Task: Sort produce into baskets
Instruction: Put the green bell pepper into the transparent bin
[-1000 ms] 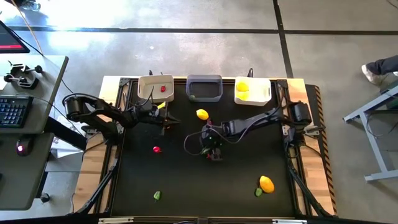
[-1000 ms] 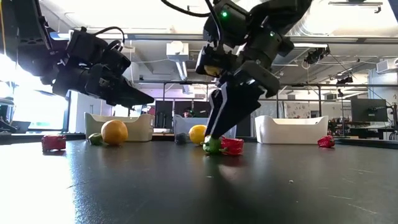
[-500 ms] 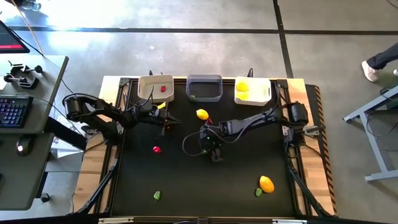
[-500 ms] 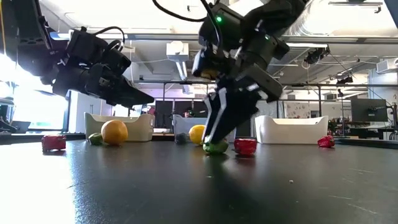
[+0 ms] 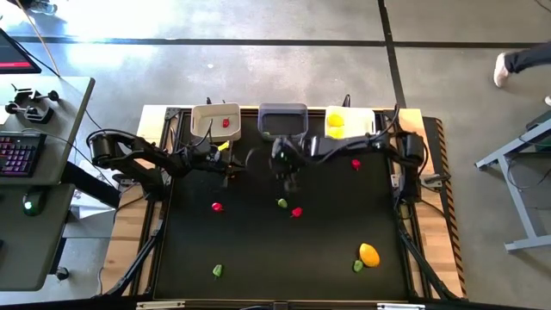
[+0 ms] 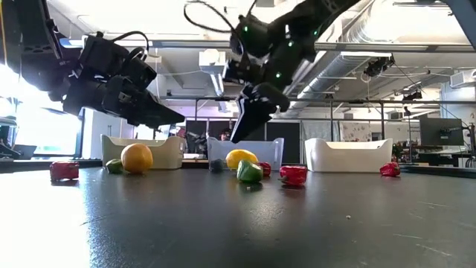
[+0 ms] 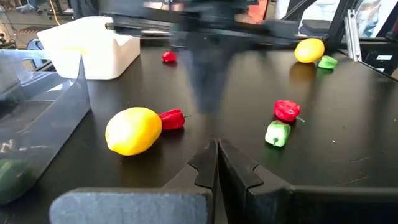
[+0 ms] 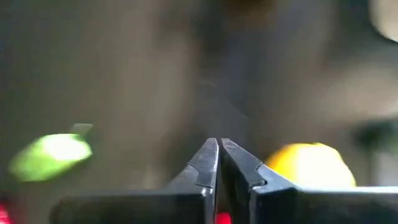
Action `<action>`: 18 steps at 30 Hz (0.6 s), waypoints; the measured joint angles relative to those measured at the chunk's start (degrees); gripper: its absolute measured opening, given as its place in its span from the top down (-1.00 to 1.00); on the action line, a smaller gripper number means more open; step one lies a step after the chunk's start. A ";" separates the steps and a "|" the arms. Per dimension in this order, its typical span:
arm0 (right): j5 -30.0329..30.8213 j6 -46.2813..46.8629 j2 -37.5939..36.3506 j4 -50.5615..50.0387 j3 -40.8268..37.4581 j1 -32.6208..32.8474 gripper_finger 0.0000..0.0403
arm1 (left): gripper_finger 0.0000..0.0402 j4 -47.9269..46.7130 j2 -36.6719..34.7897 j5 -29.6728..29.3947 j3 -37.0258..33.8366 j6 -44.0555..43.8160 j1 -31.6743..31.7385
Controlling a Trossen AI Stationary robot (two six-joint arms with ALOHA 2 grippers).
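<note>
We see open surface (image 5: 258, 250) at the near middle; a green piece (image 5: 281, 203) and red piece (image 5: 297, 212) crowd the centre.

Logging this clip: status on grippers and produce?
Right gripper shut, empty, raised near grey basket. Left gripper shut, waiting by cream basket. Green piece and red piece loose mid-table.
</note>
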 joint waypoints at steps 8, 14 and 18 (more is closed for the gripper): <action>-5.22 3.23 0.00 2.53 0.15 -8.08 0.98 | 1.00 -1.27 0.00 0.00 0.00 -0.17 0.00; -3.92 7.00 -0.02 -0.84 0.15 -3.57 0.92 | 1.00 -3.08 0.00 -0.01 0.00 -0.20 0.00; -2.54 12.72 -0.02 -3.20 0.15 0.66 0.75 | 1.00 -3.15 0.00 -0.02 0.00 -0.74 0.00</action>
